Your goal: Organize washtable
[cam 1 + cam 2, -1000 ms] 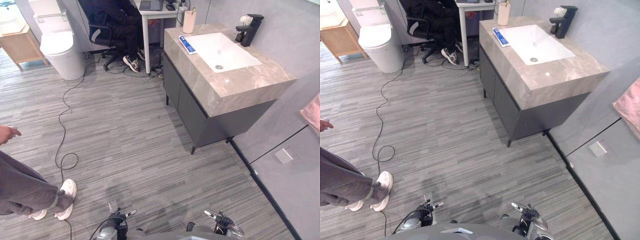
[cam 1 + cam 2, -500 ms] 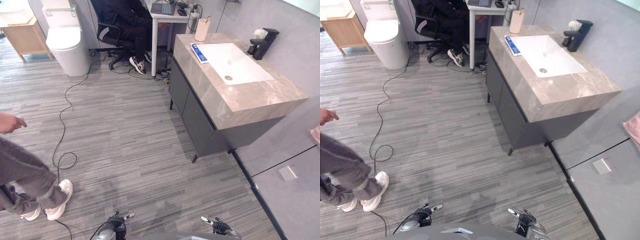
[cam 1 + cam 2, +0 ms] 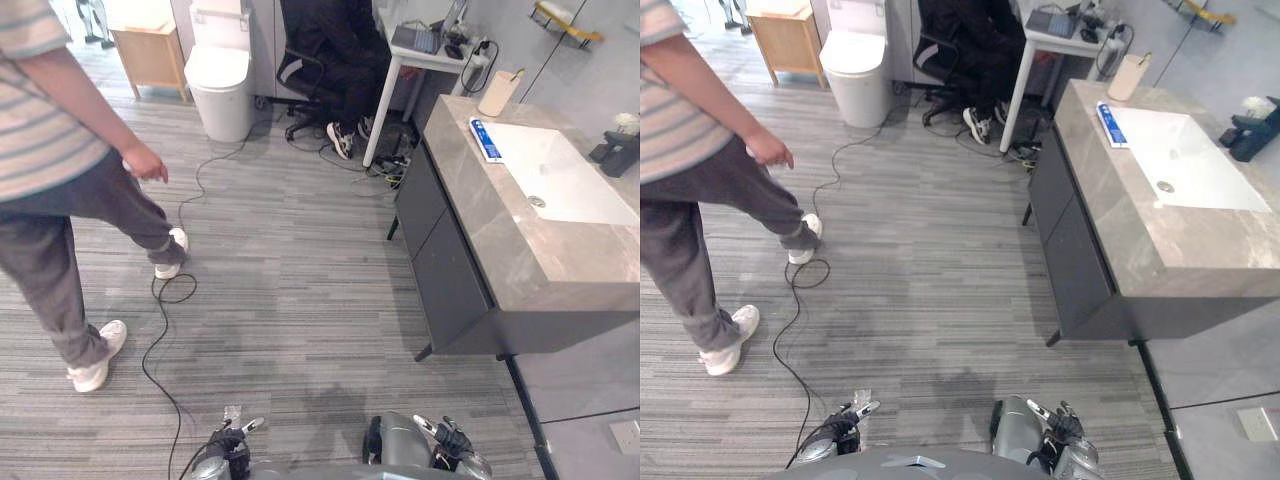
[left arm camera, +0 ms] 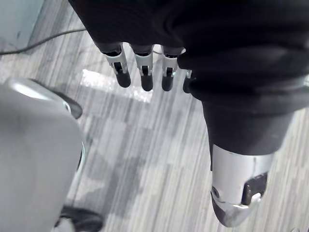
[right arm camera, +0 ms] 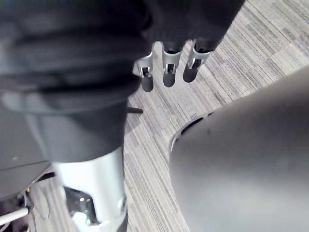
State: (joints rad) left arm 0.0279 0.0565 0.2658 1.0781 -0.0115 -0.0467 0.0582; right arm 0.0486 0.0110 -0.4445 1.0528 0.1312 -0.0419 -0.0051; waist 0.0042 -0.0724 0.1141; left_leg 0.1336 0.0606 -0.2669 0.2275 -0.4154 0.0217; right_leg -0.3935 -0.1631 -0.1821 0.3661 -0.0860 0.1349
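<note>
The washtable (image 3: 520,255) is a stone-topped dark cabinet at the right, with a white sink (image 3: 565,185). On its far end lie a blue toothpaste tube (image 3: 486,139) and a beige cup (image 3: 497,93). A black faucet (image 3: 620,153) stands behind the sink. My left hand (image 3: 235,440) and right hand (image 3: 445,440) hang low at the bottom edge, far from the washtable. In the left wrist view the left hand (image 4: 146,77) has straight fingers over the floor and holds nothing. The right hand (image 5: 166,72) hangs the same way, empty.
A person (image 3: 60,170) stands on the floor at the left with a black cable (image 3: 165,300) by their feet. At the back are a toilet (image 3: 218,75), a wooden cabinet (image 3: 150,50), a seated person (image 3: 340,50) and a white desk (image 3: 425,45).
The camera has swung, so the washtable now sits at the right edge. The person at the left has stepped further in. Both hands stay low.
</note>
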